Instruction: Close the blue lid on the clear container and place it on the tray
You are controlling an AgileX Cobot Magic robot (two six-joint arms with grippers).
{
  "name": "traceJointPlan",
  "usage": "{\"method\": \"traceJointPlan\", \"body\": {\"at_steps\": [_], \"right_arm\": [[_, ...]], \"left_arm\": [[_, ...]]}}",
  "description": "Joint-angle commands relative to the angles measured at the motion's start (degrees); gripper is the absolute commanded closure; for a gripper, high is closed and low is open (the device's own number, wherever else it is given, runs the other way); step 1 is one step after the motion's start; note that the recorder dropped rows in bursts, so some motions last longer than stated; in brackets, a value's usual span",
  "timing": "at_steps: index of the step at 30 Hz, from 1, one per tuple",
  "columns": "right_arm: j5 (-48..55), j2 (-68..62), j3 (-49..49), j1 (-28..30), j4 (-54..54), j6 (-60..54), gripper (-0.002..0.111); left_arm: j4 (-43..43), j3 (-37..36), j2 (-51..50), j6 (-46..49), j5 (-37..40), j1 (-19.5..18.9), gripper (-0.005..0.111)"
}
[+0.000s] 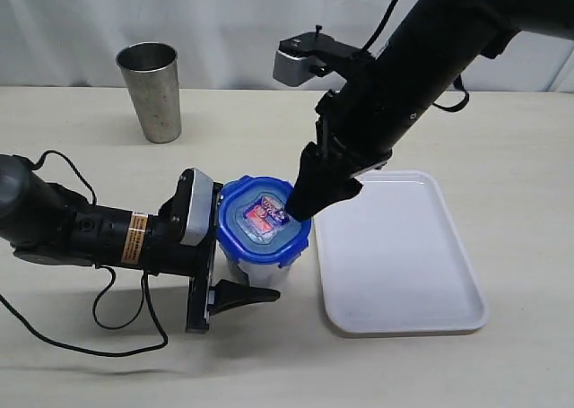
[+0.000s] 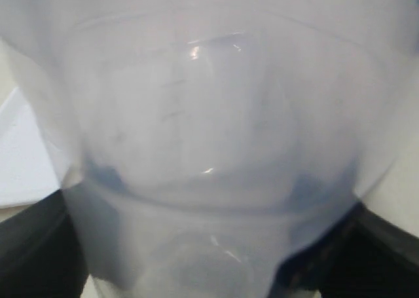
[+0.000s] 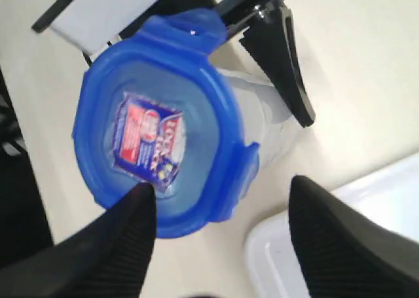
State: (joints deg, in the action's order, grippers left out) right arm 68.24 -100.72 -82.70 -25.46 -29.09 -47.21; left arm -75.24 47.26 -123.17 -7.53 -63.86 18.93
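Observation:
The blue lid sits on top of the clear container, which stands upright on the table just left of the white tray. My left gripper reaches in from the left, its jaws closed against the container's sides. Only its front finger shows in the exterior view. My right gripper hangs open above the lid's tray-side edge, one finger over the lid, the other over the tray's rim.
A grey steel cup stands at the back left of the table. The left arm's cable loops over the table near the front left. The tray holds nothing.

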Motion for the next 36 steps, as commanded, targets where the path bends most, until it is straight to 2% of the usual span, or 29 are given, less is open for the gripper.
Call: {"method": "traceJointPlan", "body": {"at_steps": [1, 5, 7, 10, 16, 23, 27, 32, 36], "right_arm": [[-5.9, 5.9, 0.0, -3.5, 3.5, -17.6, 0.05], [-14.5, 8.5, 0.0, -9.8, 4.4, -24.8, 0.054], [-18.8, 7.8, -0.3, -13.2, 9.7, -19.3, 0.062], [-13.8, 4.1, -4.1, -16.1, 20.4, -14.6, 0.062], [1.1, -4.3, -15.5, -16.7, 22.5, -11.0, 0.062], [1.7, -6.9, -17.1, -19.9, 24.5, -15.1, 0.062], [1.7, -8.1, -17.1, -20.7, 27.7, -12.4, 0.062], [1.7, -9.0, -17.1, -20.7, 24.8, -9.9, 0.062], [1.7, -9.0, -17.1, -20.7, 27.2, -4.5, 0.062]], "left_arm": [[1.0, 0.5, 0.3, 2.8, 1.2, 0.1, 0.107], [1.0, 0.5, 0.3, 6.9, 3.0, 0.1, 0.107], [1.0, 0.5, 0.3, 7.1, 3.2, 0.1, 0.107], [1.0, 0.5, 0.3, 7.2, 3.2, 0.1, 0.107], [1.0, 0.5, 0.3, 7.5, 3.8, 0.1, 0.107], [1.0, 0.5, 0.3, 7.5, 3.8, 0.1, 0.107], [1.0, 0.5, 0.3, 7.2, 3.6, 0.1, 0.107], [0.7, 0.5, 0.3, 7.1, 3.6, 0.1, 0.107], [0.7, 0.5, 0.3, 7.1, 3.6, 0.1, 0.107]]}}
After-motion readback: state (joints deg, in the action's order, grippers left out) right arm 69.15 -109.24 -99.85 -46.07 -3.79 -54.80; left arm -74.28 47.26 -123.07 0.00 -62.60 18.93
